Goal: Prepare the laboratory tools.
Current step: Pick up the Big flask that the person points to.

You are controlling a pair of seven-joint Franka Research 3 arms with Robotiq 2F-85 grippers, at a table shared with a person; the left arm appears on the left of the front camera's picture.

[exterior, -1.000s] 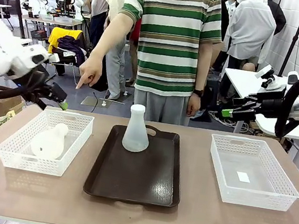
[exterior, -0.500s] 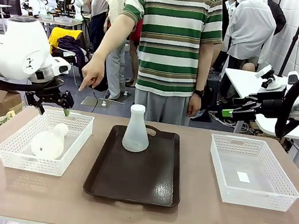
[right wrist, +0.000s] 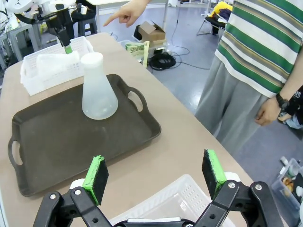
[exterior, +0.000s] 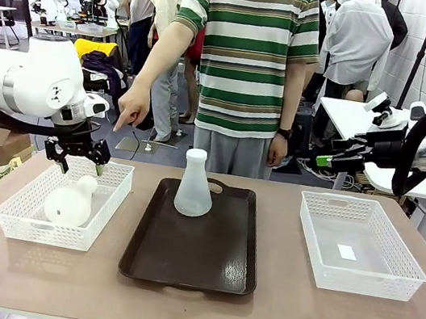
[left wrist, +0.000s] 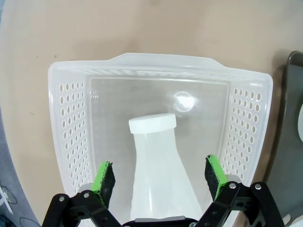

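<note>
Pickup step: left jaws, wide open, poised over flask point(exterior: 68, 202) lying in basket point(exterior: 41, 232) left of tray point(exterior: 188, 258); second flask point(exterior: 194, 189) upright on tray. Right jaws open, idle right of tray. Next, likely: descend, straddle neck, close.

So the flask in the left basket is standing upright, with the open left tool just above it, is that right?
Not quite. The flask in the left basket is lying on its side, not standing upright, as the front view shows. The open left tool is above it, as you said.
</note>
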